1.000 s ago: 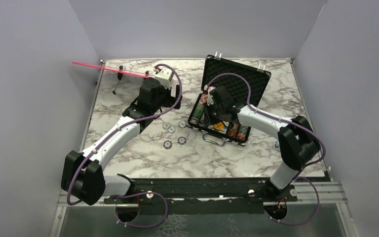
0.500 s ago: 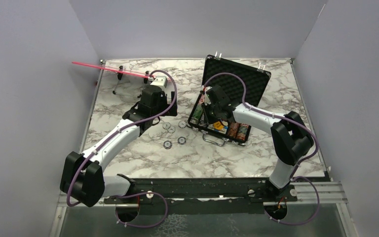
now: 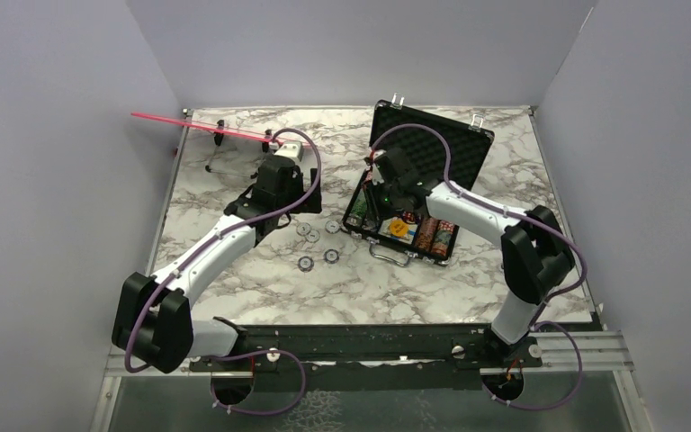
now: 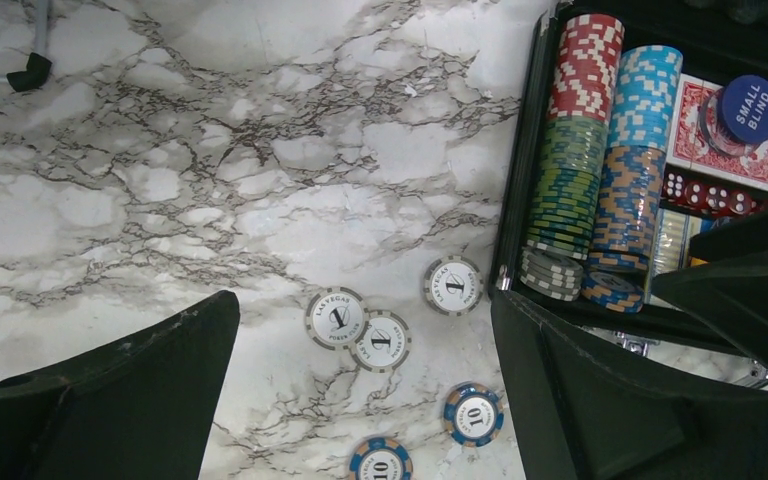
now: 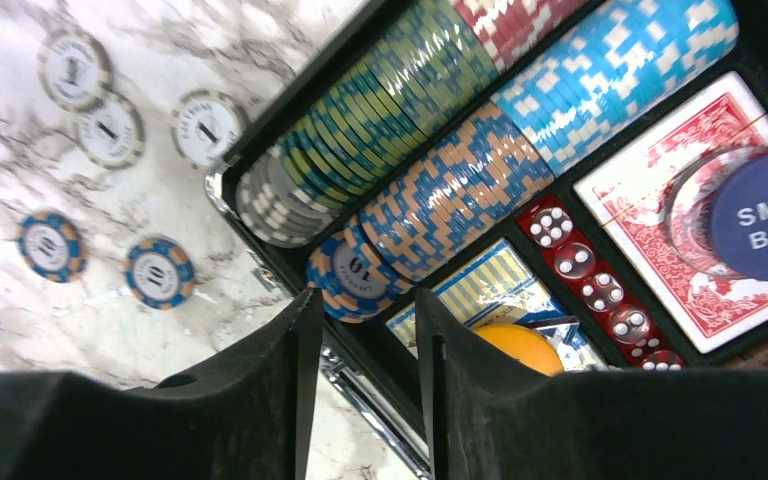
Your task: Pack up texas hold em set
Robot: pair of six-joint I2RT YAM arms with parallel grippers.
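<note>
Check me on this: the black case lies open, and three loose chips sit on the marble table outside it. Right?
Not quite. Five loose chips sit outside, not three, as the left wrist view shows. The black case does lie open on the marble table.

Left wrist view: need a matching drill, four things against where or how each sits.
1 small blind button
2 red dice
3 grey "1" chips
4 left end effector

A loose on the marble table
B open wide
C on the red card deck
D in a narrow slot of the case

Pairs: 1-C, 2-D, 3-A, 4-B
</note>
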